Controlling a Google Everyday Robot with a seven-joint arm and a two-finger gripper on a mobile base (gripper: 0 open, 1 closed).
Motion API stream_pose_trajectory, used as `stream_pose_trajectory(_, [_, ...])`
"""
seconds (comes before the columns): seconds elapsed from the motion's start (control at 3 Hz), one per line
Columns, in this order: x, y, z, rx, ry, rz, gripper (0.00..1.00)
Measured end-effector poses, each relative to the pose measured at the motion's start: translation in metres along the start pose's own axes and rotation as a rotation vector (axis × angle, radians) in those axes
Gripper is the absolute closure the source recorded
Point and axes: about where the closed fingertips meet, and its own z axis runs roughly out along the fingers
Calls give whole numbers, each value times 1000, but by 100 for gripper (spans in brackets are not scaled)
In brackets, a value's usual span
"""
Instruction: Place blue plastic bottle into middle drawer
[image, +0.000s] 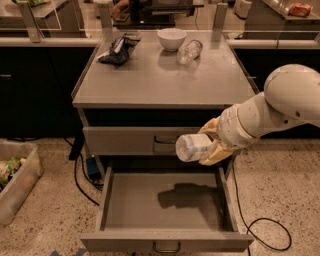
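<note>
My gripper (209, 145) is shut on the blue plastic bottle (191, 147), holding it on its side with the base pointing left. The bottle hangs in front of the closed upper drawer (125, 140), above the back right part of the open middle drawer (165, 202). The middle drawer is pulled fully out and its grey floor shows only the shadow of the arm and bottle. My white arm (280, 105) reaches in from the right.
On the cabinet top (165, 75) lie a dark snack bag (117, 49), a white bowl (171, 38) and a bare clear bottle (189, 51) on its side. A plastic bin (15, 177) stands on the floor at left. A black cable (260, 220) lies at lower right.
</note>
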Motion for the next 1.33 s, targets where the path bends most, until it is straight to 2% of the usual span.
stream_pose_trajectory(0.33, [-4,26,56,0,-49,74,100])
stream_pose_trajectory(0.67, [-3,67,132,-33,-92,166,100])
stream_pose_trajectory(1.0, [0,59,137,16,-92,174,100])
stream_pose_trajectory(1.33, [0,59,136,15,-92,173,100])
